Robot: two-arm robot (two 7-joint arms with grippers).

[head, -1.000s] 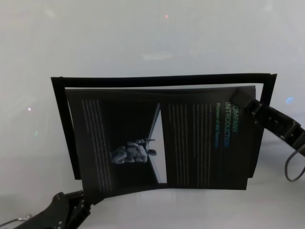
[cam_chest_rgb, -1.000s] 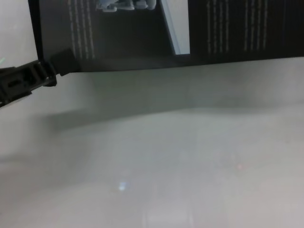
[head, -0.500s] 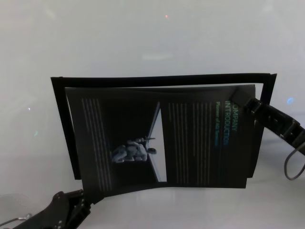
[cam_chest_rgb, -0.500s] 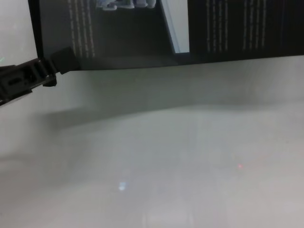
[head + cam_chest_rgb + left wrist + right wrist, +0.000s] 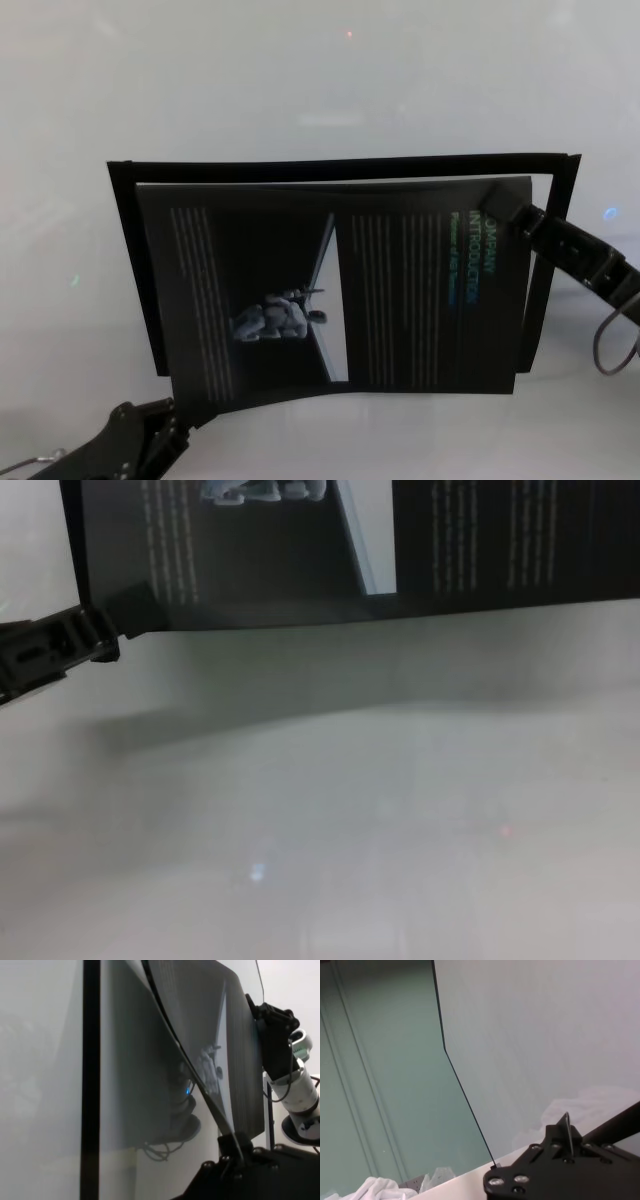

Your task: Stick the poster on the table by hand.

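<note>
Down at seven o'clock in the head view, the left claw (image 5: 168, 418) is pinched on the near-left corner of the poster (image 5: 330, 290). The sheet hangs over the worktop (image 5: 320, 80), bowed, inside a black outline frame (image 5: 130, 260) marked there. Up at two o'clock, the right claw (image 5: 503, 210) is clamped on the far-right corner. The move now, I'd say: keep both corners taut, square the edges to that outline, and lower one edge first so the curl flattens out rather than trapping a wrinkle.
</note>
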